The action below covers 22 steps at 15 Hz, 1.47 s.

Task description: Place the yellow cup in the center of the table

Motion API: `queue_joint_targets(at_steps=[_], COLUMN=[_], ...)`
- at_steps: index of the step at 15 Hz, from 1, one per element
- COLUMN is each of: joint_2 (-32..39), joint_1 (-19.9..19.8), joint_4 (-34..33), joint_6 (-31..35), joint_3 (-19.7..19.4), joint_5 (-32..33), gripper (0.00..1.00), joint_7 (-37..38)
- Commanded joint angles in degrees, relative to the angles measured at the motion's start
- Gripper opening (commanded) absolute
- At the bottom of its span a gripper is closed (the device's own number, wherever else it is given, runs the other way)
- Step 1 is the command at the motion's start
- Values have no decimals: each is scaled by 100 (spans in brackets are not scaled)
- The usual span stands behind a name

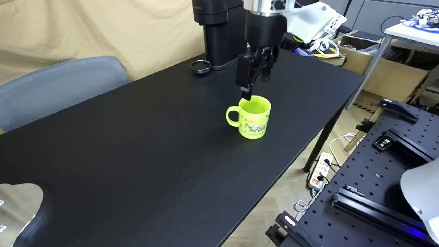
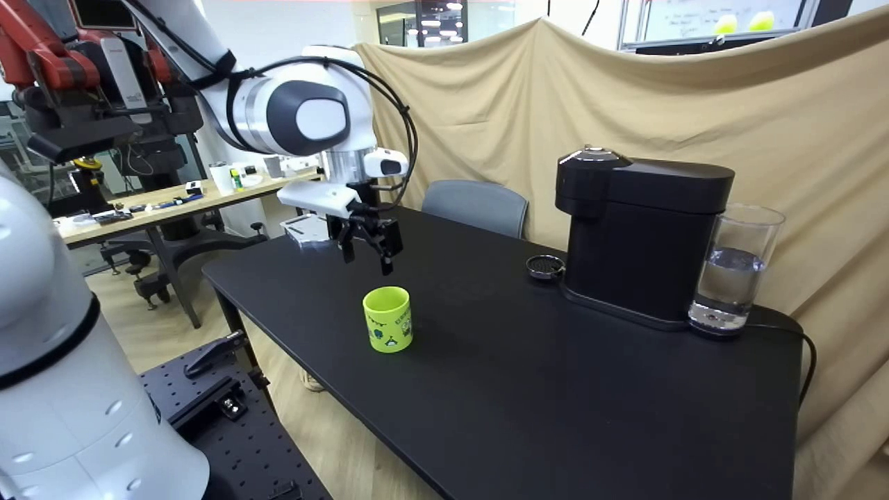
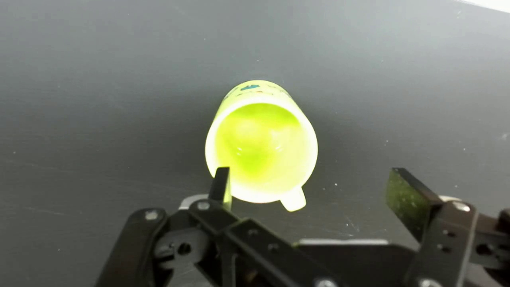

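Note:
The yellow cup (image 1: 254, 120) is a bright yellow-green mug with printed drawings. It stands upright on the black table (image 1: 137, 154), near the long edge on the robot's side, and also shows in an exterior view (image 2: 389, 325). Its handle points away from the robot; it is hidden in that last view. My gripper (image 1: 256, 86) is open and empty just above the cup, as an exterior view (image 2: 367, 261) also shows. In the wrist view the gripper (image 3: 310, 170) has its left finger overlapping the rim of the cup (image 3: 259, 139); its right finger is well off to the right.
A black coffee machine (image 2: 639, 243) with a water tank (image 2: 733, 285) stands on the table by the curtain. A round drip tray (image 2: 545, 267) is beside it. A shiny metal object (image 1: 20, 209) stands at the opposite end. A perforated bench (image 1: 363, 178) lies across a gap.

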<state>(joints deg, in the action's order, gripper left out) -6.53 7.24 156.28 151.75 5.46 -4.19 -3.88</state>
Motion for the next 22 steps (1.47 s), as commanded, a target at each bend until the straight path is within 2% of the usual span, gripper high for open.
queue_joint_targets(at_steps=[1, 8, 9, 10, 11, 20, 22], joint_2=[764, 1617, 1703, 1778, 1856, 1982, 1903], joint_1=[-32, 2, 13, 25, 33, 48, 30], joint_4=[-300, -700, -763, -820, -886, -1079, -1052], joint_6=[313, 621, 658, 689, 685, 607, 602], joint_3=[23, 2, -7, -20, -23, 78, 100], joint_5=[113, 489, 544, 603, 648, 564, 533], gripper=[100, 100, 75, 74, 68, 6, 0], joint_7=[37, 341, 362, 393, 394, 290, 267])
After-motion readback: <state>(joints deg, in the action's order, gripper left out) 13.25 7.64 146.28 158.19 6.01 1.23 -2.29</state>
